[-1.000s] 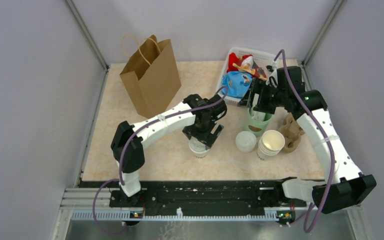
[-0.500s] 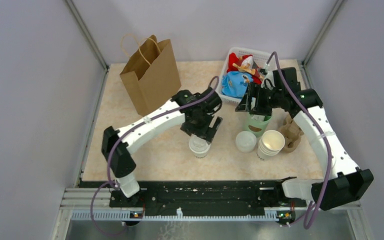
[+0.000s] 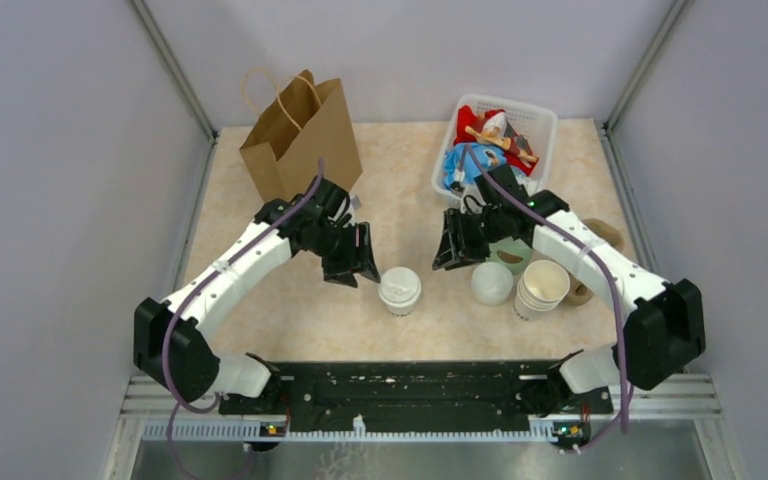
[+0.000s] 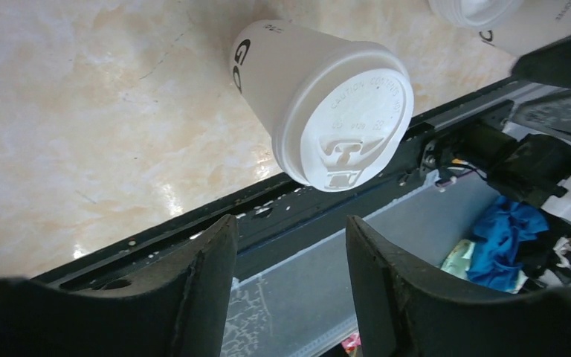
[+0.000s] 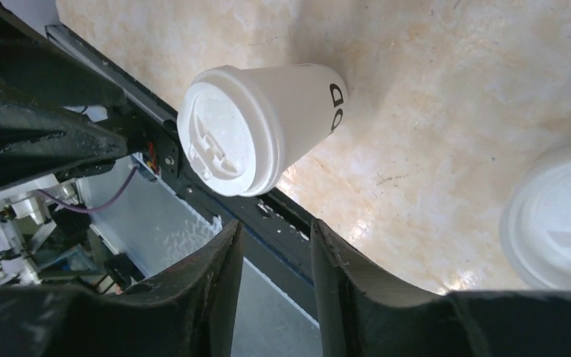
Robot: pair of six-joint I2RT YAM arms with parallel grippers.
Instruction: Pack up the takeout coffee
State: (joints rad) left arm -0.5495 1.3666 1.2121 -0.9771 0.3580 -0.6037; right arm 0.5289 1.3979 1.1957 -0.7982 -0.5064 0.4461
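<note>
The takeout coffee, a white paper cup with black lettering and a white lid, stands upright on the table between my two grippers. My left gripper hovers just left of it, open and apart from it. In the left wrist view the takeout coffee lies beyond the left gripper, which has nothing between its fingers. My right gripper sits to the cup's upper right, also apart. In the right wrist view the right gripper is open with a narrower gap, and the takeout coffee is ahead of it.
A brown paper bag stands open at the back left. A white basket of toys is at the back right. Near the right arm are a loose white lid, a stack of lidless cups and a green-sleeved cup.
The left arm has drawn back leftward off the lidded cup. The right arm has swung from the green-sleeved cup toward the lidded cup. Both jaws have narrowed.
</note>
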